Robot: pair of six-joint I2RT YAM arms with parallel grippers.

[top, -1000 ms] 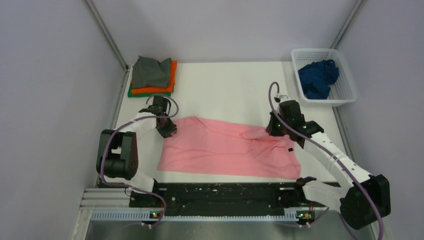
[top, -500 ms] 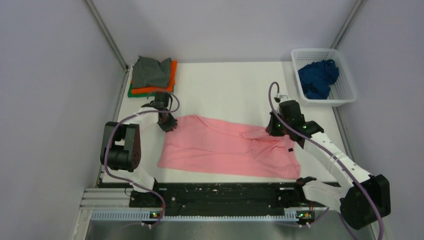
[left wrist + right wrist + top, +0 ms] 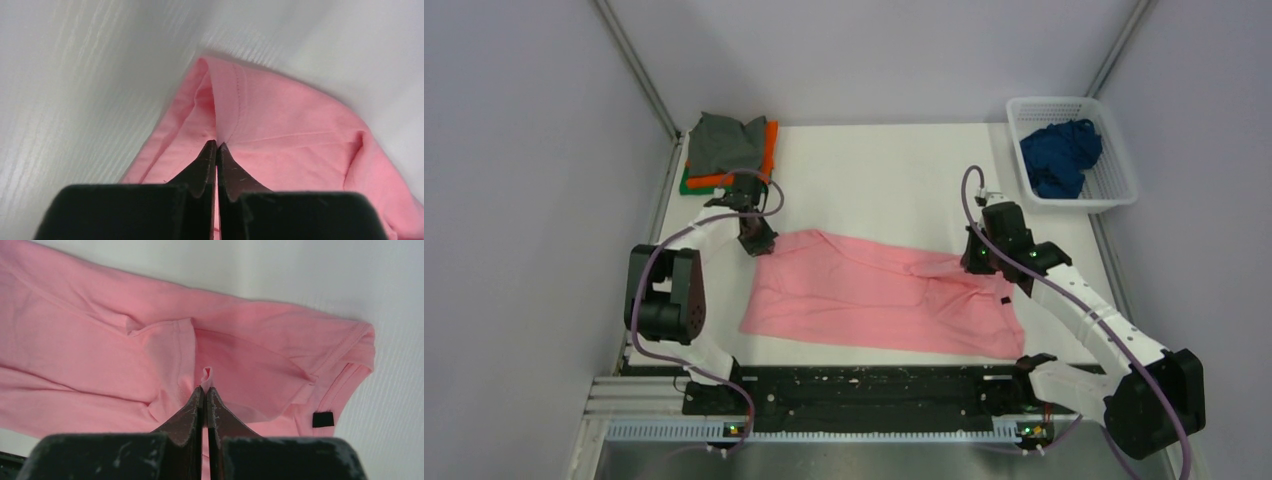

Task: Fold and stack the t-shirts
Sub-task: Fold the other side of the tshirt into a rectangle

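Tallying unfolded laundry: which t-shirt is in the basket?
The crumpled dark blue cloth t-shirt in the white plastic lattice basket; the pink t-shirt lies on the table, the others are stacked.

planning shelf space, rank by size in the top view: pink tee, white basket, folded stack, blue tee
1. pink tee
2. white basket
3. folded stack and blue tee: these look about alike

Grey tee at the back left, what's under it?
Under the grey tee lies an orange tee, with a green tee at the bottom. Anything else between them is covered.
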